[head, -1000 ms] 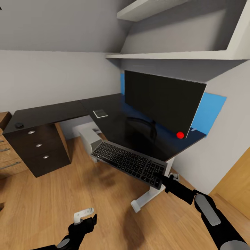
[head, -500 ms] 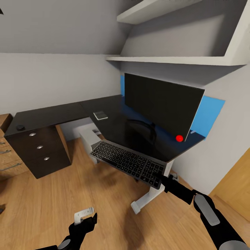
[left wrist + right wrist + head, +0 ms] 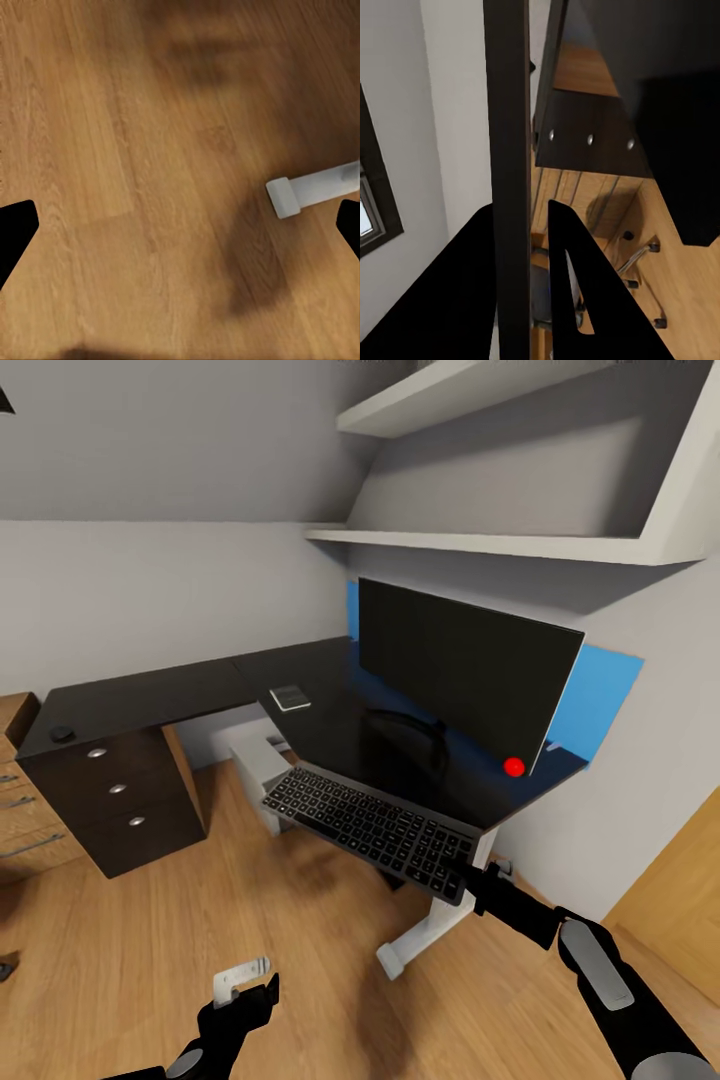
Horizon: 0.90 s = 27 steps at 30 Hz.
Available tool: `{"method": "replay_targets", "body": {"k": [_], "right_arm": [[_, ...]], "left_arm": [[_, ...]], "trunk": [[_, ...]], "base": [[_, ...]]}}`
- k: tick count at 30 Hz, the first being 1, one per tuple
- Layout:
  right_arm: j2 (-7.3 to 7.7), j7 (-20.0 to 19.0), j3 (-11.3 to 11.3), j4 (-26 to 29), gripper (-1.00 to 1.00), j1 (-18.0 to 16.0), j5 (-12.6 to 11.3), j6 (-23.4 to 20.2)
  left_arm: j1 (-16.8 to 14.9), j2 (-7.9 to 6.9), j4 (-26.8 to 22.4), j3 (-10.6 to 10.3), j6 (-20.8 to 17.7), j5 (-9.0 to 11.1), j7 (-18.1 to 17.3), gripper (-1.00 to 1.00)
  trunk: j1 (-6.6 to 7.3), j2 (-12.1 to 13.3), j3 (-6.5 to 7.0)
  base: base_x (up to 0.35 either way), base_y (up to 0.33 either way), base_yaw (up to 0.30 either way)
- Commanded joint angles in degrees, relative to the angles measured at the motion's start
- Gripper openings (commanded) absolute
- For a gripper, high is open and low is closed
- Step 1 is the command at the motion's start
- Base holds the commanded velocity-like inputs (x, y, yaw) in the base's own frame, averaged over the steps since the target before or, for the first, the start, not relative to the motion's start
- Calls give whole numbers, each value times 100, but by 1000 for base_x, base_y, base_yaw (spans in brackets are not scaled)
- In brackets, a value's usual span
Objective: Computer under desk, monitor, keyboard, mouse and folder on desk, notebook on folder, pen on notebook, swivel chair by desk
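Monitor (image 3: 460,665) on desk (image 3: 150,695); notebook (image 3: 289,696) and mouse (image 3: 62,733) there too. Right gripper (image 3: 468,878) fingers clamped on keyboard (image 3: 370,826), held at desk's front edge, not yet down. Left gripper (image 3: 180,232) fingers spread, empty. Folder, pen, chair steps left.

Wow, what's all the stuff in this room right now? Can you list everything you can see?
desk: one, glossy black, L-shaped, in the corner.
monitor: one, black, upright on the desk.
keyboard: one, black with greyish keys, held at the desk's front edge, over the floor.
notebook: one, dark grey, flat on the desk.
mouse: one, black, on the desk above the drawers.
computer: one, light grey, under the desk.
shelves: two, white, on the wall.
floor: light wood.
right gripper: black, shut on the keyboard.
left gripper: black, open, over the floor.
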<state>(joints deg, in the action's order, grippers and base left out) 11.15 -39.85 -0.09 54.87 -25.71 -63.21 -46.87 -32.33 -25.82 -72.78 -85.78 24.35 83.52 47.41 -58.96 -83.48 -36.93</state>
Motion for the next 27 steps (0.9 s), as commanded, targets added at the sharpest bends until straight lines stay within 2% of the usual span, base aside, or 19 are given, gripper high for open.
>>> {"method": "replay_targets", "body": {"k": [1, 9, 15, 26, 27], "right_arm": [[6, -20, -5, -3, -100, -4, -23, -32], [1, -117, -7, 4, -100, -4, -22, -16], [-17, -132, 17, 38, -100, -4, -23, 286], [-60, -187, 21, 73, -100, -4, -37, 371], [-60, -345, 13, 138, -100, -4, -47, 368]], "left_arm": [[-10, -2, -8, -18, 26, 24, 14, 100], [-10, 3, -8, -18, 26, 24, 14, 100], [-10, 6, -8, -20, 26, 24, 14, 100], [-10, 6, -8, -25, 26, 24, 14, 100], [-10, 8, -3, -26, 26, 28, 14, 100]], "trunk": [[23, 38, 13], [198, 359, 157], [330, 600, 264], [330, 600, 264], [330, 600, 264]], "base": [[0, 0, 0], [0, 0, 0], [0, 0, 0], [0, 0, 0], [0, 0, 0]]}}
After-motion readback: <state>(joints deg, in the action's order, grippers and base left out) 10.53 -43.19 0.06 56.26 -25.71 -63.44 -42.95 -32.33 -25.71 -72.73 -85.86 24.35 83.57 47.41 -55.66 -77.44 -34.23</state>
